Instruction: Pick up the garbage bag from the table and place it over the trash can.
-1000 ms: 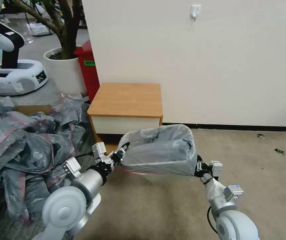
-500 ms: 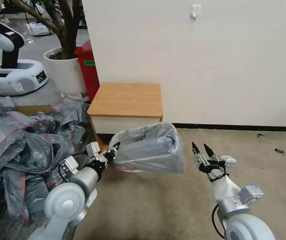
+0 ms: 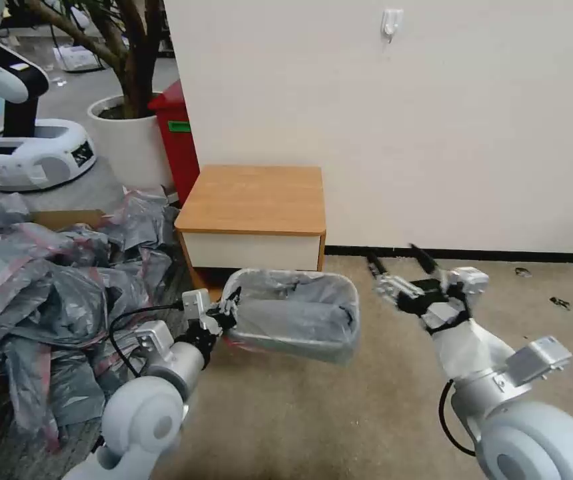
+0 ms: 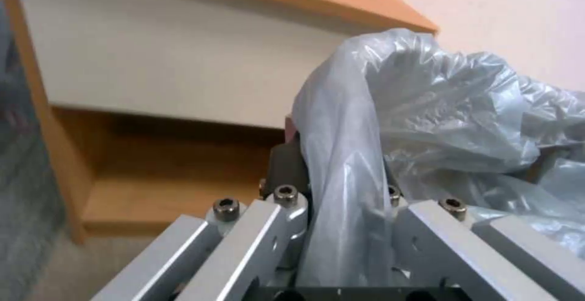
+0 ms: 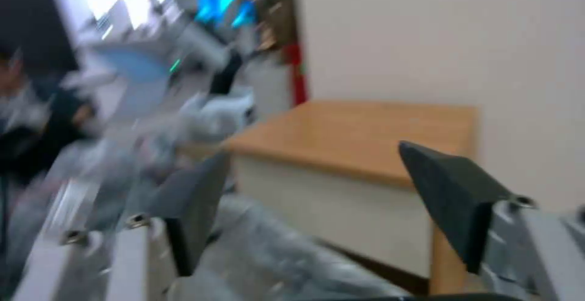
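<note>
Carpet floor before the table (image 3: 253, 198): the garbage bag (image 3: 296, 319) is sitting over the trash can (image 3: 286, 347), mouth facing up, long axis running left-right. Left gripper (image 3: 229, 308) is pinching its left rim; right gripper (image 3: 399, 267) is hanging spread wide, holding nothing, beside it.

White rounded arms, silver wrists, black cables, hex screws, dark-fingered right tool (image 3: 399, 261).

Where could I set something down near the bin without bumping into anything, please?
The table top is bare. So is the carpet between the wall and the open right claw, and the carpet in front of the trash can. It is crowded at the bin's left, where the left claw grips the garbage bag beside the heap of grey bags.
</note>
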Motion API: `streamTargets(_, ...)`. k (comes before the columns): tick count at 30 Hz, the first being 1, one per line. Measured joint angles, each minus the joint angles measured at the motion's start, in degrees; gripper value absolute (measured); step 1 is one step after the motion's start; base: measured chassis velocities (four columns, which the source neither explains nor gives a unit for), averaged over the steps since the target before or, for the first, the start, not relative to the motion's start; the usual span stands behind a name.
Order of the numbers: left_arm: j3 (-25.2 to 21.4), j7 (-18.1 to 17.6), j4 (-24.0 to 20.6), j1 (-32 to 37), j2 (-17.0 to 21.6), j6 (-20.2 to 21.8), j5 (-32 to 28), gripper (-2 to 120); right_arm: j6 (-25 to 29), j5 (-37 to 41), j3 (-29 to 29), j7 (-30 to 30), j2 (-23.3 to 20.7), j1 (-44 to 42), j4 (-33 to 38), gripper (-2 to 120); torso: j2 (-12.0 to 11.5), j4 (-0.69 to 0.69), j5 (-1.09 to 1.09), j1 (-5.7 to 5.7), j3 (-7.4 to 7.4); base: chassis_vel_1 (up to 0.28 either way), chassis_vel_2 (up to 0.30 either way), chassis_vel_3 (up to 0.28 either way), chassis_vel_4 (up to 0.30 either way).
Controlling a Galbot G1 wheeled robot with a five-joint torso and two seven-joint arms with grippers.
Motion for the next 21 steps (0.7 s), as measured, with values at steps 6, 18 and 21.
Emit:
streamTargets(6,0.39,4.76,-0.65,0.44,0.68,-2.15,8.63,7,-3.72,-4.13,-8.98,-3.71,-8.56,9.52,-4.26,54,0.0,0.0,0.0,0.0,0.01,0.0,0.0,0.0,0.0)
streamTargets(18,1.65,9.1,-1.54,-0.06,0.95,-4.53,18.03,7,-11.41,-4.94,-24.16,-3.92,-16.74,26.29,-10.67,8,0.0,0.0,-0.01,0.0,0.01,0.0,0.0,0.0,0.0)
streamTargets(21,1.99,9.38,-1.54,-0.16,0.88,-4.65,18.5,7,-12.34,-5.63,-25.16,-3.39,-16.21,27.8,-11.61,3,0.0,0.0,-0.01,-0.01,0.01,0.0,0.0,0.0,0.0)
